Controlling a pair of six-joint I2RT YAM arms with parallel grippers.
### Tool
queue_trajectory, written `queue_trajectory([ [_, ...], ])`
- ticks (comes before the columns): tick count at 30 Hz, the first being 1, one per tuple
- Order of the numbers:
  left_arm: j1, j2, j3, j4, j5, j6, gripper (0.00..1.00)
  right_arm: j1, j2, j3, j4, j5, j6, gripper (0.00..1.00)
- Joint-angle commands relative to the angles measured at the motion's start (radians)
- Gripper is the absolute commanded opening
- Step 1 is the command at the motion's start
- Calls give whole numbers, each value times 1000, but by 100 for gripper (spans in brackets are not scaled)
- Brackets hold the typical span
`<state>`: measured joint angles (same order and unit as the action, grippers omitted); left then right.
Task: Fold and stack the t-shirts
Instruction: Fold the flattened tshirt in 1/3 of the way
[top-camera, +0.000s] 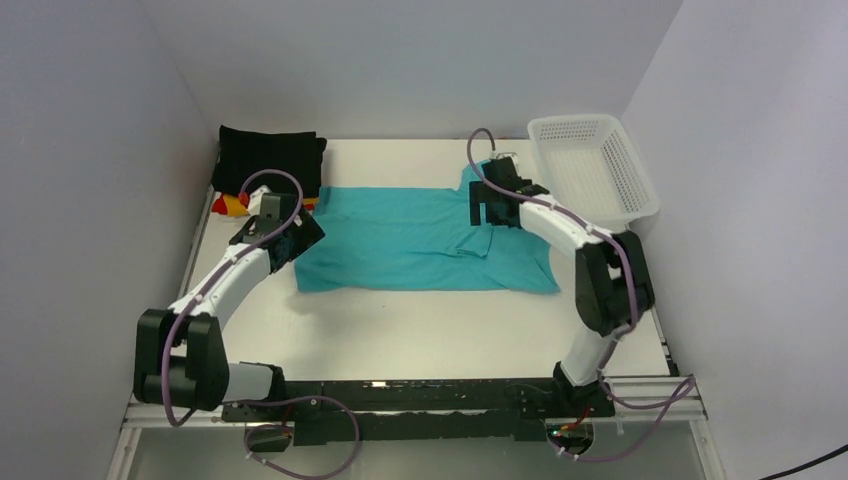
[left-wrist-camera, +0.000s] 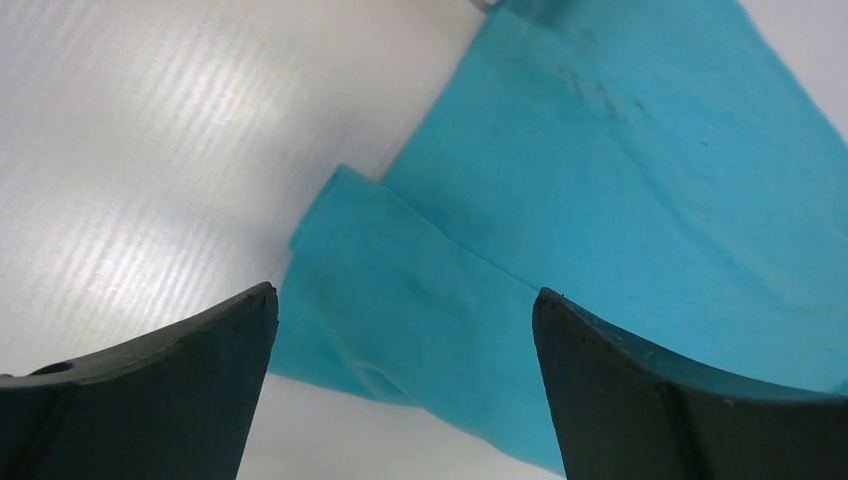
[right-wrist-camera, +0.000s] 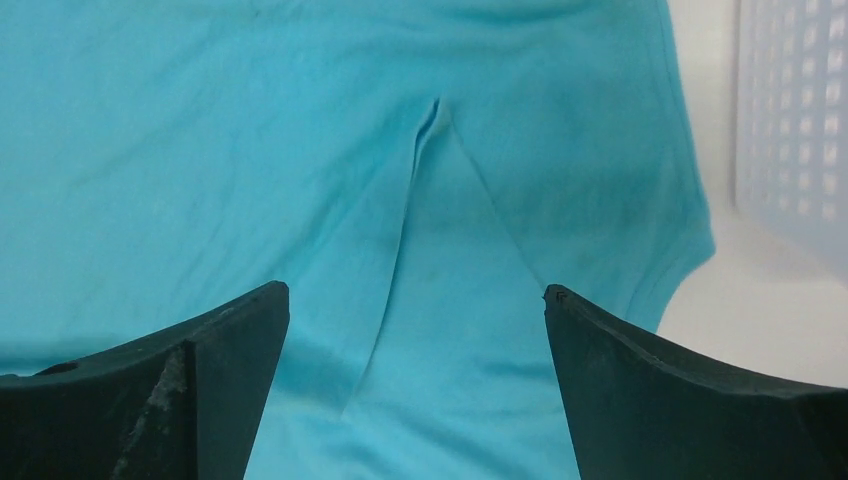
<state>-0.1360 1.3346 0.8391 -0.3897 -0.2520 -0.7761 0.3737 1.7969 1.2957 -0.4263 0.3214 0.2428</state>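
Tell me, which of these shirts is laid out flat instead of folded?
The teal shirt, spread across the middle of the table. The black shirt sits folded in the far left corner, with yellow cloth peeking out beneath.

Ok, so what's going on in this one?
Two robot arms are working on a teal t-shirt that lies spread on the table. The left gripper hangs open over the shirt's left end and the right gripper hangs open over its right end. Neither holds any cloth. At the far left sits a folded black shirt, with yellow-orange and red cloth peeking out beneath it. A white mesh basket stands at the far right.
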Motion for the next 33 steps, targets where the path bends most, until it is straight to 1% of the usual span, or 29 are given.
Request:
queue_trajectory([
  [1,-3,-92,-33,61,155,43,100,-2,-217,-169,115,-163,108,100],
  [3,-10,-105,-67,116,233,47,99,0,-280,-273,170,-268,151,100],
  [6,-34,-87,-95,172,306,57,99,5,-342,-390,255,-384,212,100],
  [9,-63,-47,-99,175,305,63,99,9,-353,-460,346,-452,247,100],
  [11,-73,-20,-94,167,297,68,99,13,-336,-462,355,-473,265,100],
  [14,-77,8,-104,167,287,72,99,20,-304,-465,349,-454,281,100],
  [19,-76,52,-110,171,270,79,99,18,-244,-462,398,-448,290,100],
  [24,-76,77,-100,133,255,87,99,27,-141,-404,407,-453,299,100],
  [26,-75,74,-109,130,224,87,99,28,-112,-389,409,-445,306,100],
  [29,-76,71,-115,132,219,88,99,30,-86,-365,462,-410,314,100],
  [33,-76,77,-113,120,211,90,99,30,-33,-275,521,-381,305,100],
])
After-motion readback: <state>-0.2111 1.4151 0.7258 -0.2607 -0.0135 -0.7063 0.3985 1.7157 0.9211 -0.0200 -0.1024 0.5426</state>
